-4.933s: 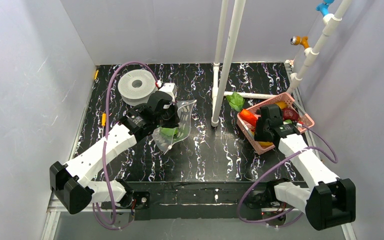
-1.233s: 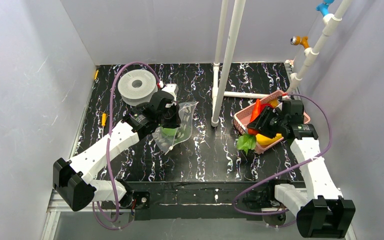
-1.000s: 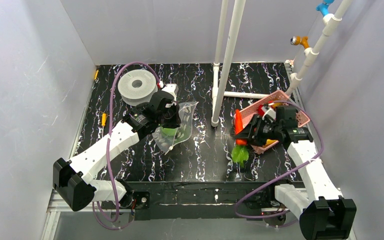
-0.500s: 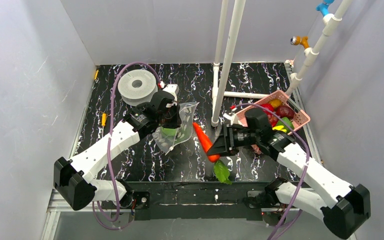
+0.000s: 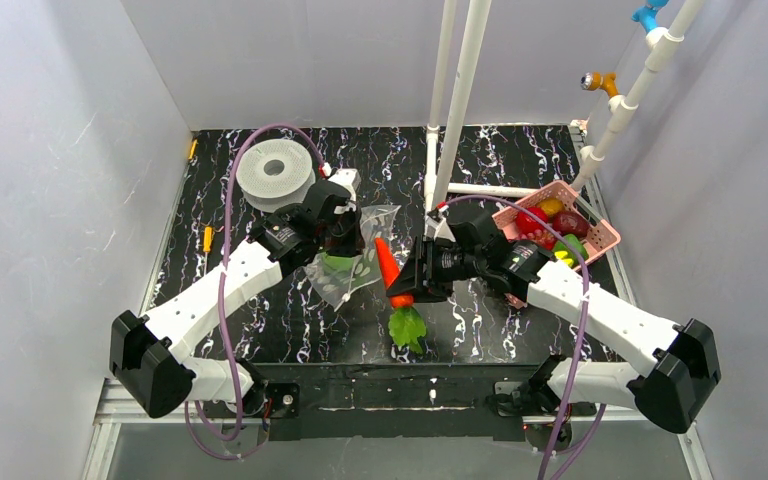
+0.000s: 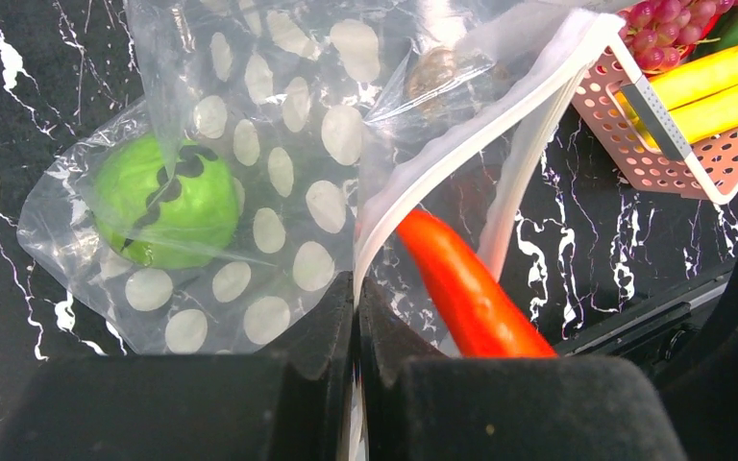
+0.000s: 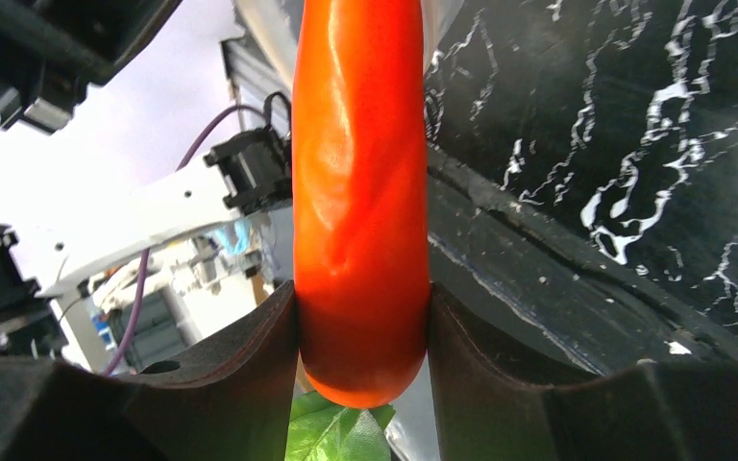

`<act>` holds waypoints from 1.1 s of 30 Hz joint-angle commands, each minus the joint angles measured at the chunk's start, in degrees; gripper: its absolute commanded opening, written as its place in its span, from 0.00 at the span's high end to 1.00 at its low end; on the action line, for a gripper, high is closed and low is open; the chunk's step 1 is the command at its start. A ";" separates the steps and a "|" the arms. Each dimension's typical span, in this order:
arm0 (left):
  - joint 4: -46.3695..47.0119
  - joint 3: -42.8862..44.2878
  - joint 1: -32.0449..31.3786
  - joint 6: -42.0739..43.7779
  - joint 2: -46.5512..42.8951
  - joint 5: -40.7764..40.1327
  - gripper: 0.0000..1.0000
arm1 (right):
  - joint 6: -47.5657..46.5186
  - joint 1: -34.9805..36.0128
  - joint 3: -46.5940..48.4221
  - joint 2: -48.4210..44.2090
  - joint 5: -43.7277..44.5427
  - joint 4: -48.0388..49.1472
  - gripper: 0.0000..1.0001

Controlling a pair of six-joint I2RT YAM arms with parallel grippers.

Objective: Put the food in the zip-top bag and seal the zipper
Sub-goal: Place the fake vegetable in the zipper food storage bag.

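My left gripper (image 5: 345,237) is shut on the mouth edge of the clear dotted zip-top bag (image 5: 352,262) and holds it up off the table; its jaws pinch the whitish zipper strip (image 6: 461,134). A green toy fruit (image 6: 168,200) lies inside the bag. My right gripper (image 5: 407,283) is shut on an orange-red toy carrot (image 5: 388,268) with green leaves (image 5: 407,328) hanging below. The carrot's tip points at the bag's mouth and shows in the left wrist view (image 6: 466,288).
A pink latticed basket (image 5: 600,232) at the right holds red, yellow, green and purple toy food. White pipe posts (image 5: 452,120) stand behind the middle. A grey-white spool (image 5: 275,173) sits at the back left.
My right gripper lifted the carrot out of the basket and carried it left across the table to the bag's mouth. The left gripper has held the bag still.
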 commanded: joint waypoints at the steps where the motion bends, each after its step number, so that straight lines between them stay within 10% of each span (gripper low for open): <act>1: -0.07 1.70 -0.01 -0.03 -1.77 -0.03 1.00 | 0.91 0.31 2.95 -0.80 8.90 -1.83 0.99; 21: 2.17 0.78 -0.03 0.32 -3.41 3.08 1.00 | 0.91 1.36 24.83 18.56 20.60 -7.85 0.99; 23: 2.14 0.78 -0.01 0.30 -3.60 3.02 1.00 | -23.77 1.35 25.01 18.88 21.39 -6.96 0.99; 26: 2.09 0.80 0.01 0.33 -3.88 2.90 1.00 | -11.45 1.33 26.03 19.55 22.21 -8.01 0.28; 33: 2.04 0.85 -0.01 0.41 -4.49 2.56 1.00 | -13.79 1.64 24.09 17.22 18.79 -8.75 0.14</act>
